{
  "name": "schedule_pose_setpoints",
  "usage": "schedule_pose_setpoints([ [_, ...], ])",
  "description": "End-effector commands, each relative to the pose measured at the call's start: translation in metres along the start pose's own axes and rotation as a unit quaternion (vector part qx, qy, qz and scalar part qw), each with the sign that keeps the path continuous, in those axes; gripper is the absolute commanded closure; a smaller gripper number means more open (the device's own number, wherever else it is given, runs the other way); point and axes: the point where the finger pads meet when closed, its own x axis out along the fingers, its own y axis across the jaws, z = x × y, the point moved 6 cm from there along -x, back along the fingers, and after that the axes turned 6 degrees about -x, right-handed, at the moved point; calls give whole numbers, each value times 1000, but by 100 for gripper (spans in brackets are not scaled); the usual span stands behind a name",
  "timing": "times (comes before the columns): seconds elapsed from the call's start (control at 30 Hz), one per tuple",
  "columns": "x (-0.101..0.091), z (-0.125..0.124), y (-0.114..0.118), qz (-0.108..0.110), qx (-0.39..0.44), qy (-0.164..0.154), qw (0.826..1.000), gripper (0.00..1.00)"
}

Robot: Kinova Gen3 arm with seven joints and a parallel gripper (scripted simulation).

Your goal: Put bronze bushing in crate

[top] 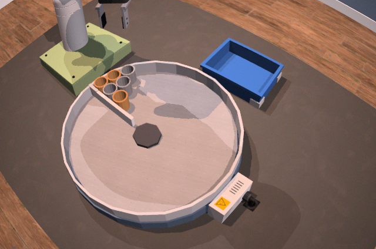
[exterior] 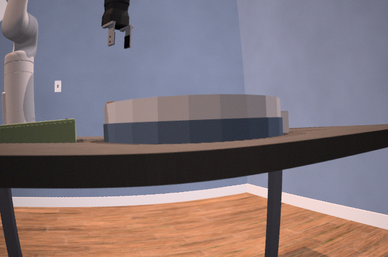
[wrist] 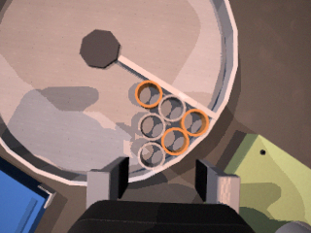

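Hand [top: 113, 19] spread, empty, high above the bench's rear-left corner. Bronze bushing [top: 120, 98] stands outermost in cluster against turning table [top: 155, 64] fence; drop straight, straddle its wall, avoid grey neighbours.

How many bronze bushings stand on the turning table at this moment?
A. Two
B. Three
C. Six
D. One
B. The top view shows three bronze bushings grouped with three gray bushings beside the divider bar on the turning table; the crate holds none.
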Motion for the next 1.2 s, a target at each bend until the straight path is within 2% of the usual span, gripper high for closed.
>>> schedule_pose_setpoints([
  [0.0, 0, 0, 0, 0, 0, 0, 1000, 0],
  [0.7, 0, 0, 0, 0, 0, 0, 1000, 0],
  [0.87, 58, -6, 6, -2, 1, 3, 1000, 0],
  [1.17, 58, -6, 6, -2, 1, 3, 1000, 0],
])
